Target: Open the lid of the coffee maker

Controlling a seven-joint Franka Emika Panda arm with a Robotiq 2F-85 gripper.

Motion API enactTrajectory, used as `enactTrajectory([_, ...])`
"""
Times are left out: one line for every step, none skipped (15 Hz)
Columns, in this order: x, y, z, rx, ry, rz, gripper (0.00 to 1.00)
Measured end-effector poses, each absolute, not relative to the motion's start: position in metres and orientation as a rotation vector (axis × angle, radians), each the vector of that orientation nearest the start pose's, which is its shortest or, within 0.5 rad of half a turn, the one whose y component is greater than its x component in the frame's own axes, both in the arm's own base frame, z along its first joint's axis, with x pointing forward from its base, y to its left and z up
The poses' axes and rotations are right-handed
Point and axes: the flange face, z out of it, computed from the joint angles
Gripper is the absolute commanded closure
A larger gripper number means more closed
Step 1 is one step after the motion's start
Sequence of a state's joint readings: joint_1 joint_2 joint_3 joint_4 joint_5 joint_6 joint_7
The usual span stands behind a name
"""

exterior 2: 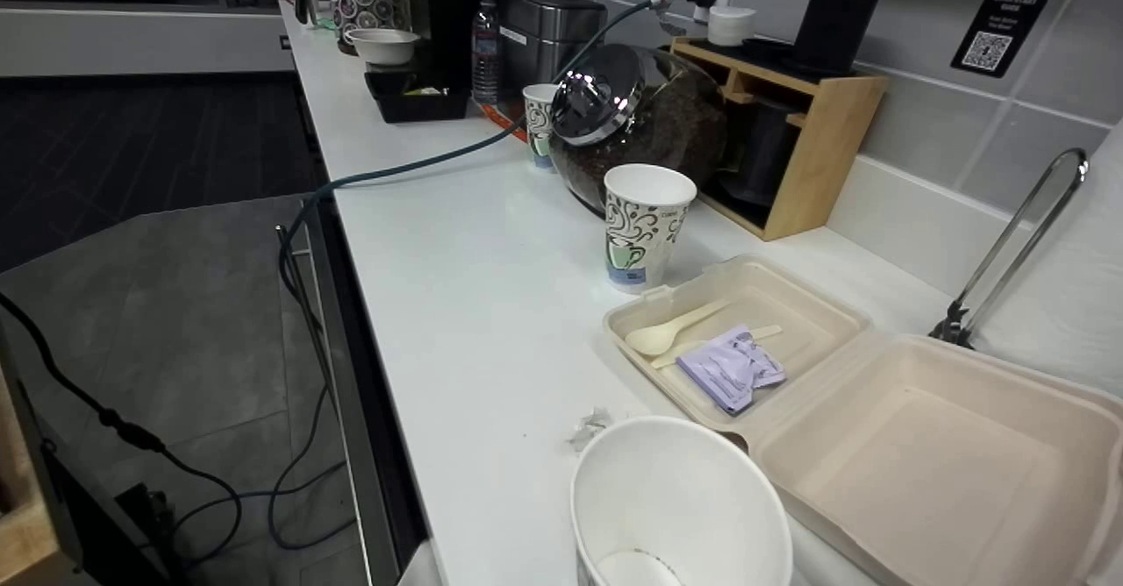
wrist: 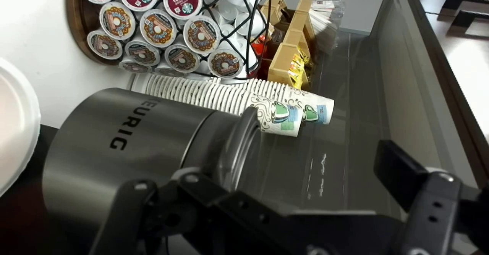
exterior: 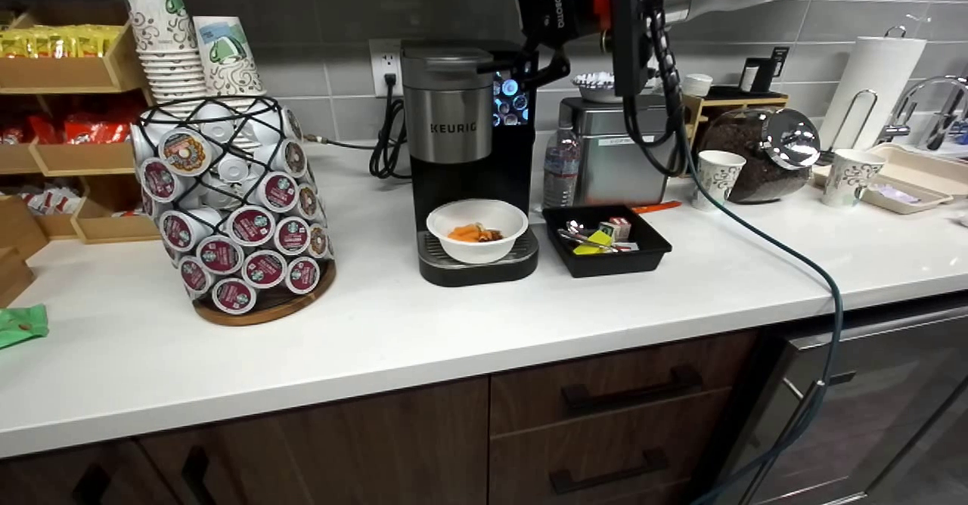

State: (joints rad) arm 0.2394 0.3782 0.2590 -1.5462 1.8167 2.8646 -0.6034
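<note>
The coffee maker [exterior: 451, 123] stands upright against the tiled wall, with a black body, silver-grey front and lit side display. It also shows sideways in the wrist view [wrist: 126, 133] and partly in an exterior view [exterior 2: 452, 7], its top cut off there. The black lid [exterior: 446, 59] is down on its top; it also shows in the wrist view [wrist: 229, 144]. My gripper [exterior: 476, 17] is wide open and empty, reaching in from the right. Its lower finger is at the lid's right side, the upper finger well above; contact cannot be told. The wrist view shows the gripper [wrist: 294, 175] too.
A white bowl [exterior: 477, 252] of food sits on the drip tray. A pod holder [exterior: 249, 225] with stacked cups [exterior: 174, 66] stands left of the machine. A black tray [exterior: 606, 263], water bottle [exterior: 561, 168] and silver machine [exterior: 624, 165] stand right. A cable [exterior: 794, 255] hangs across the counter.
</note>
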Motion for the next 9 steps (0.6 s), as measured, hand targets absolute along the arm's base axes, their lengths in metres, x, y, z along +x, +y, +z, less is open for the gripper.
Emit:
enactTrajectory([0.648, 0.261, 0.485, -1.776, 0.558, -0.682, 0.0])
enactTrajectory([0.648, 0.261, 0.483, -1.778, 0.559, -0.68, 0.0])
enactTrajectory([0.649, 0.262, 0.481, -1.78, 0.56, -0.677, 0.0])
enactTrajectory([0.649, 0.263, 0.479, -1.783, 0.56, -0.674, 0.0])
enactTrajectory([0.649, 0.264, 0.476, -1.786, 0.561, -0.67, 0.0])
enactTrajectory([0.649, 0.264, 0.475, -1.787, 0.562, -0.668, 0.0])
enactTrajectory([0.65, 0.265, 0.474, -1.787, 0.56, -0.668, 0.0])
enactTrajectory([0.652, 0.266, 0.475, -1.784, 0.557, -0.672, 0.0])
enactTrajectory([0.654, 0.266, 0.477, -1.779, 0.553, -0.678, 0.0])
